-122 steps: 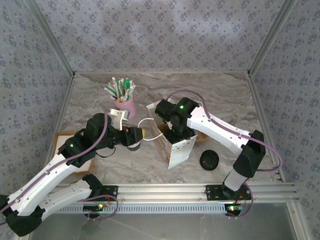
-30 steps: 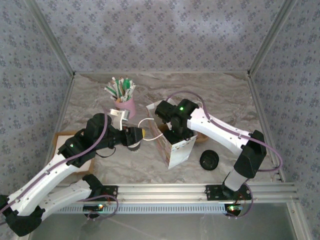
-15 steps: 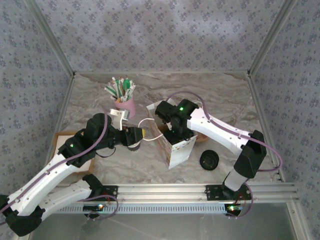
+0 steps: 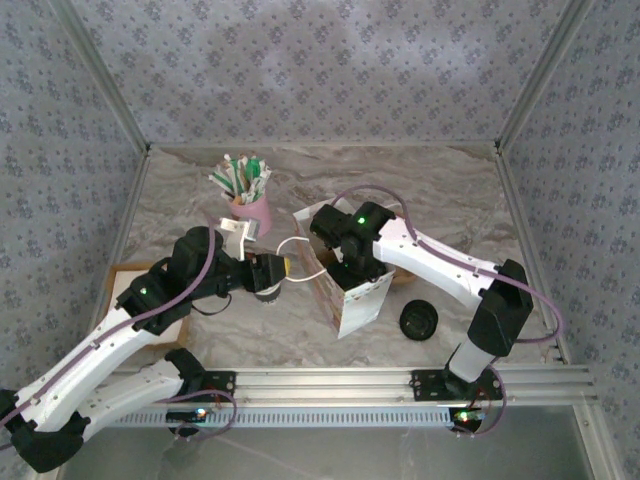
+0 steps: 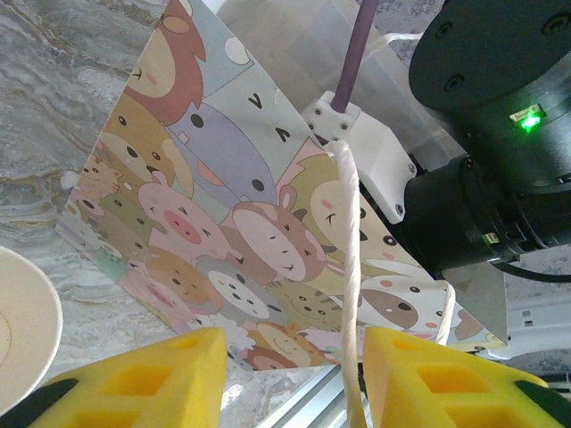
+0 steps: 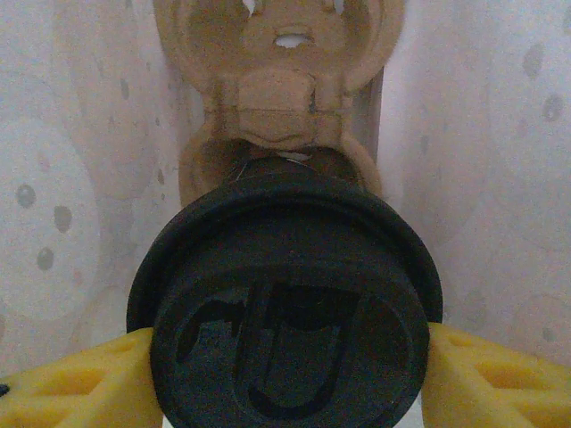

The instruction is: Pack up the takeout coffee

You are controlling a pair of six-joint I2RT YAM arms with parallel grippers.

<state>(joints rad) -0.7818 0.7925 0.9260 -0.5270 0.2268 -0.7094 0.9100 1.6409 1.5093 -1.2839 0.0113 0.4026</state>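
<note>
There are two round black plastic lids. One caps the takeout coffee [image 6: 285, 294], and a loose lid [image 4: 418, 320] lies on the marbled table just right of the bag. There is one paper bag printed with cartoon animals [image 5: 223, 250], one pink cup of straws and sticks [image 4: 254, 212], one brown moulded cardboard carrier [image 6: 268, 98] and one open cream-white paper cup [image 5: 22, 321].

The right gripper [image 6: 290, 370] is inside the bag. Its yellow fingers [image 6: 80, 383] press on opposite sides of the lidded takeout coffee, just above the carrier, and the cup's wall is hidden under the lid.

The left gripper [image 5: 294, 374] has its fingers [image 5: 134, 374] apart. The bag's white cord handle [image 5: 350, 267] runs down between them, close against one finger and not squeezed.

The lid bears a raised mark that cannot be read. The bag shows pictures but no legible words.
</note>
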